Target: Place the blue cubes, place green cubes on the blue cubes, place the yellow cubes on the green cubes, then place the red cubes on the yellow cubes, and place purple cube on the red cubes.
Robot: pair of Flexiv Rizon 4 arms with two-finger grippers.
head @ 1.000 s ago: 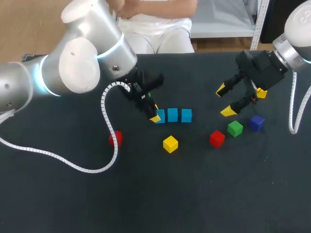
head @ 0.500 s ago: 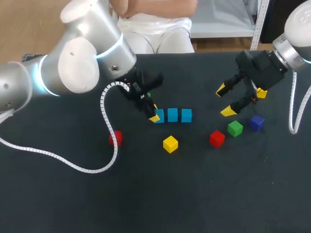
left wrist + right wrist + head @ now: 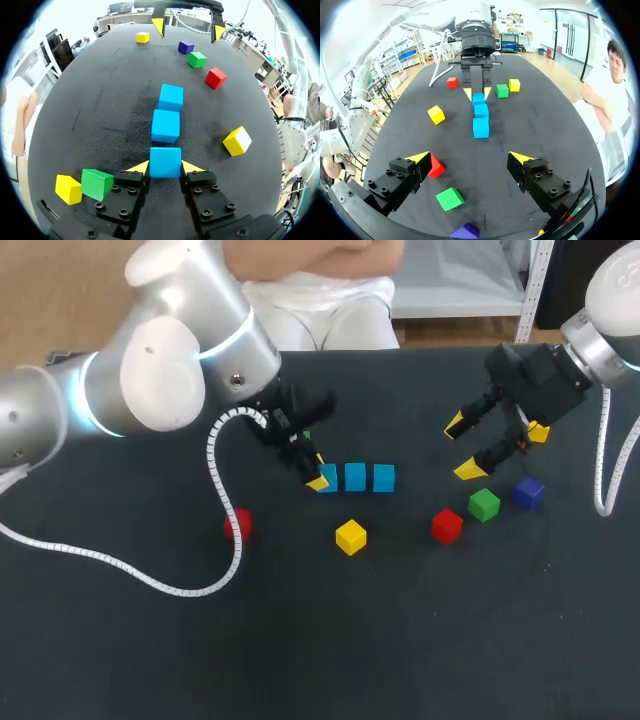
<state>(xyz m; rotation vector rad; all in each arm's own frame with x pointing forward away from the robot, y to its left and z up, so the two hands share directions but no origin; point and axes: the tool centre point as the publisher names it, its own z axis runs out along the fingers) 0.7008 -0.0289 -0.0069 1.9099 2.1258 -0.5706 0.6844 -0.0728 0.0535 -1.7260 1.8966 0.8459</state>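
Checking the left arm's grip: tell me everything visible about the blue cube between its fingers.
The blue cube is a plain, smooth block, evenly light blue, sitting flat on the dark table. The left gripper holds it, one yellow tip against each side. It ends a straight row of three; the middle cube lies just ahead, seemingly a sliver apart.

left gripper [image 3: 165, 168] low, pinching blue cube [image 3: 165, 159] | right gripper [image 3: 462, 448] raised, fingers wide apart
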